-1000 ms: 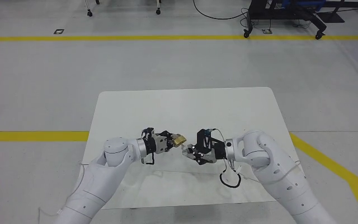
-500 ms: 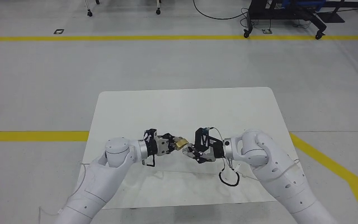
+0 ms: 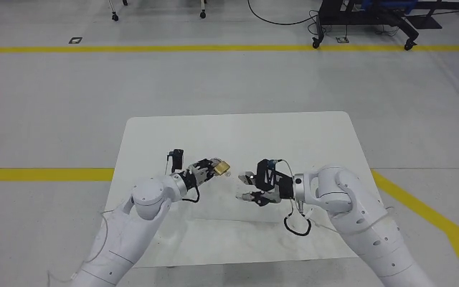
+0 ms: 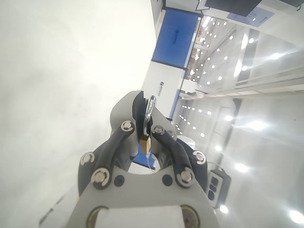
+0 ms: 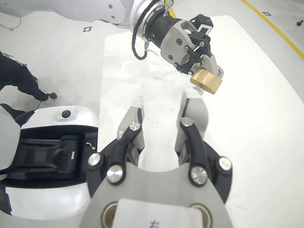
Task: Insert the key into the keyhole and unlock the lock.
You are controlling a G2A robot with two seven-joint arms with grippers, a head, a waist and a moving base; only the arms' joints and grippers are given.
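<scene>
A brass padlock [image 3: 222, 167] hangs above the middle of the white table, held by its silver shackle [image 4: 150, 106] in my left gripper [image 3: 215, 168], which is shut on it. In the right wrist view the lock body [image 5: 206, 80] juts from the left gripper [image 5: 215, 68], keyhole face towards my right gripper [image 5: 163, 105]. The right gripper [image 3: 246, 188] is open and holds nothing, a short gap from the lock. A small pale piece [image 5: 198, 90] shows under the lock; I cannot tell whether it is the key.
The white table [image 3: 315, 136] has bare surface all around both grippers. A black cable loop [image 3: 294, 227] hangs from the right arm near the table's front. Grey floor with yellow lines surrounds the table.
The two grippers were together at the lock; now they are apart. The left gripper has swung the padlock up and back, and the right gripper stands open clear of it.
</scene>
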